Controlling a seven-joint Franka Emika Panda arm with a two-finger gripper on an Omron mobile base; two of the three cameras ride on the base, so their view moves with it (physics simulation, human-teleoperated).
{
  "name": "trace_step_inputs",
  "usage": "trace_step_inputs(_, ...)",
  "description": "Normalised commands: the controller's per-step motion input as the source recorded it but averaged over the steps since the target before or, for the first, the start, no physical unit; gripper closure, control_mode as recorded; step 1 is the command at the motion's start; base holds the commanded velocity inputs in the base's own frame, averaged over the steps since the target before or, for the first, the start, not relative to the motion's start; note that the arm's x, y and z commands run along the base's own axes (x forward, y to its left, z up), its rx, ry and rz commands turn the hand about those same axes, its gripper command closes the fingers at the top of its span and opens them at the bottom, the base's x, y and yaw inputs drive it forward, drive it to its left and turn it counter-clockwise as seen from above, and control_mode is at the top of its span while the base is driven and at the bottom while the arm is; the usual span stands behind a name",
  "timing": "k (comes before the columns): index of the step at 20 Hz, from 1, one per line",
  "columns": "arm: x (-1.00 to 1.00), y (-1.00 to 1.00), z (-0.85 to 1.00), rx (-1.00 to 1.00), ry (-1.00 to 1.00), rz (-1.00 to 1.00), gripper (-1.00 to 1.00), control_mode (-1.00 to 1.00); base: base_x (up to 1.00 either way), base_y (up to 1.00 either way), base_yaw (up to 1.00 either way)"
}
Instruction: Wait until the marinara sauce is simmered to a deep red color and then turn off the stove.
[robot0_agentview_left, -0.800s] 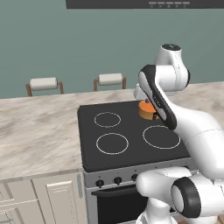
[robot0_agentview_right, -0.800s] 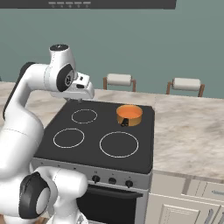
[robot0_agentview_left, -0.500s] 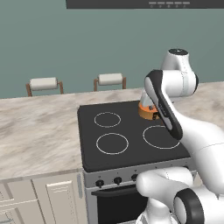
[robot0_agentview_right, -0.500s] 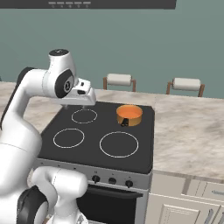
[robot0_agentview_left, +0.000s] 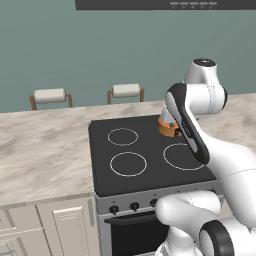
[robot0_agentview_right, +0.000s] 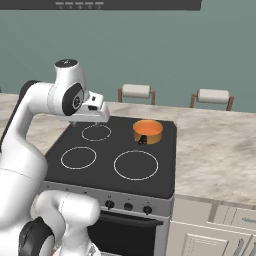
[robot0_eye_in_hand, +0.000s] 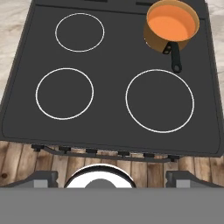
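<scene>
Sauce (robot0_eye_in_hand: 171, 22) is looking orange, not deep red; released end effector (robot0_eye_in_hand: 111, 177) above stove (robot0_eye_in_hand: 109, 118) is waiting.

Matt black glass tops the stove (robot0_eye_in_hand: 109, 70), the copper pot (robot0_eye_in_hand: 168, 28) gleams, marinara sauce (robot0_eye_in_hand: 171, 22) smooth; veined marble counter (robot0_agentview_right: 215, 145), wooden floor (robot0_eye_in_hand: 26, 157).

The white arm rises from the base, bends at a raised elbow and reaches forward. Its wrist turns the gripper (robot0_agentview_right: 95, 119) downward, held high in the air. In the hand view the two dark fingertips (robot0_eye_in_hand: 41, 177) stand wide apart, gripping nothing.
</scene>
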Motion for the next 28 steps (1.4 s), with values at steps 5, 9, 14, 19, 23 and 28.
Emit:
trace_step_inputs(5,0.0,0.0,0.0,0.0,0.0,0.0,-1.0,-1.0,0.0,0.0,0.0)
trace_step_inputs(9,0.0,0.0,0.0,0.0,0.0,0.0,-1.0,-1.0,0.0,0.0,0.0)
trace_step_inputs(14,0.0,0.0,0.0,0.0,0.0,0.0,-1.0,-1.0,0.0,0.0,0.0)
trace_step_inputs(19,0.0,0.0,0.0,0.0,0.0,0.0,-1.0,-1.0,0.0,0.0,0.0)
trace_step_inputs(23,0.0,0.0,0.0,0.0,0.0,0.0,-1.0,-1.0,0.0,0.0,0.0)
trace_step_inputs(28,0.0,0.0,0.0,0.0,0.0,0.0,-1.0,-1.0,0.0,0.0,0.0)
